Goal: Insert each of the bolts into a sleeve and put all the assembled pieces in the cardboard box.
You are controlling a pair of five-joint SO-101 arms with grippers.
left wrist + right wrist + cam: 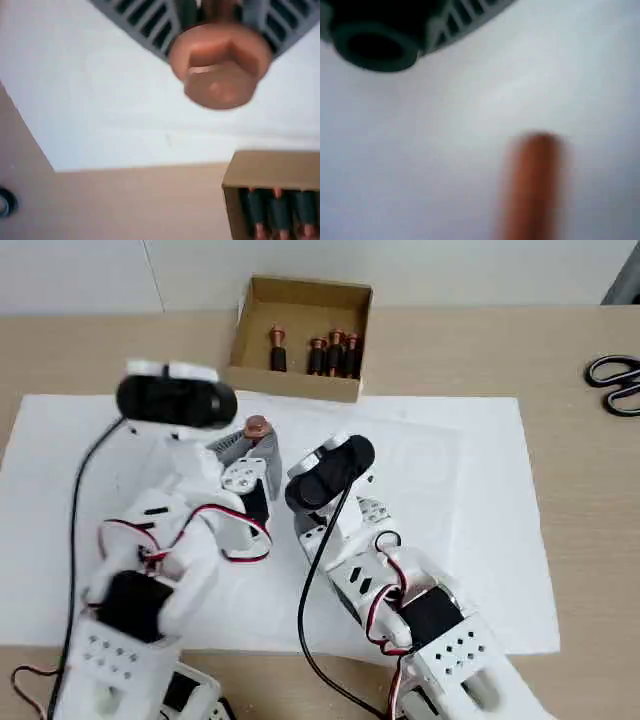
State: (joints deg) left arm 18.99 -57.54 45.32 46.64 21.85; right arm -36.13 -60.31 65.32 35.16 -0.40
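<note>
My left gripper [220, 12] is shut on a copper bolt [220, 65], its hexagonal head facing the left wrist camera between grey ribbed fingers [140, 20]. From above, the bolt [256, 427] is over the white sheet just in front of the cardboard box [262, 377]. My right gripper [375, 27] is shut on a black sleeve [372, 47], whose open end faces the right wrist camera. A blurred copper shank [532, 185] rises close by, apart from the sleeve. Several assembled pieces [330, 353] lie in the box.
A white paper sheet [460, 500] covers the tan table. Scissors [615, 380] lie at the far right edge. Both arms crowd the middle of the sheet, the right arm's black camera housing [330, 472] beside the left gripper. Cables trail toward the front.
</note>
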